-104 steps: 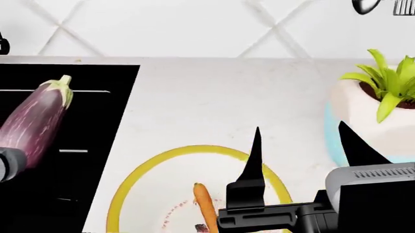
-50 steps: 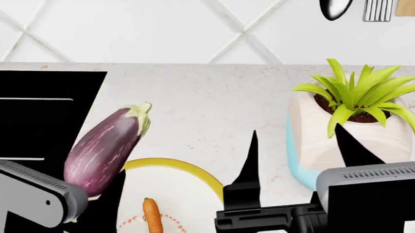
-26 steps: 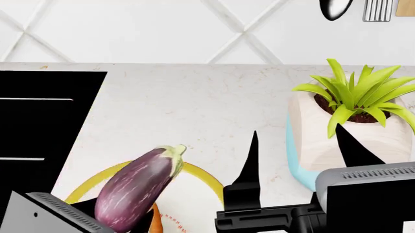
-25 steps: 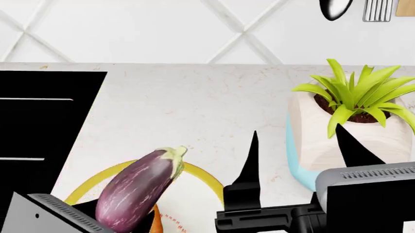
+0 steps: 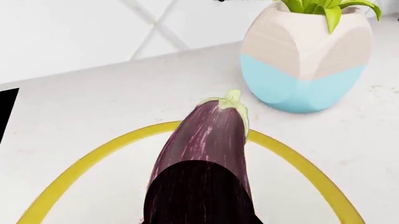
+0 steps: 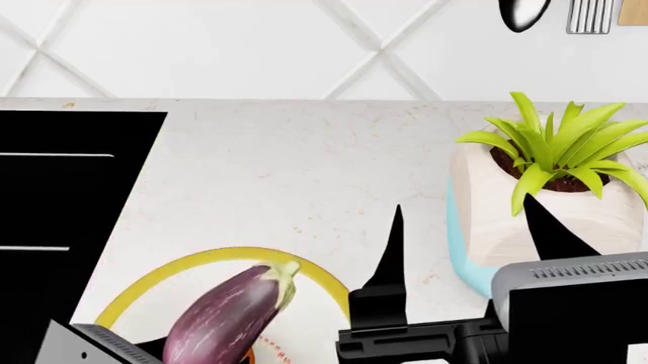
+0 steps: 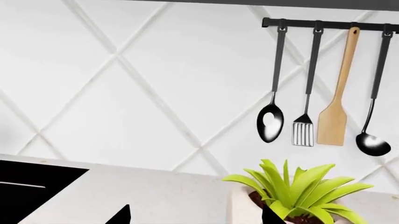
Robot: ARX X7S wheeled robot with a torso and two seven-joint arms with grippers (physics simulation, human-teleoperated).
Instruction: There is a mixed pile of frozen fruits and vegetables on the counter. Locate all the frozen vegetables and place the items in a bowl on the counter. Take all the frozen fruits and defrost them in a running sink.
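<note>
The left gripper [image 6: 152, 350] held the eggplant [image 6: 228, 315] above the bowl [image 6: 132, 292]; releasing low and centred seemed wisest. The right fingers [image 6: 390, 265] were spread wide.

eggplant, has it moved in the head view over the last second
Yes. The eggplant, carried by the left gripper, has shifted away from the black sink toward the plant pot and dropped lower over the bowl.

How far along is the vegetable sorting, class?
Done: a small orange piece already lies in the bowl. In hand: the left gripper holds the eggplant over the bowl, unreleased. Left: the fruits, out of view, and the sink.
</note>
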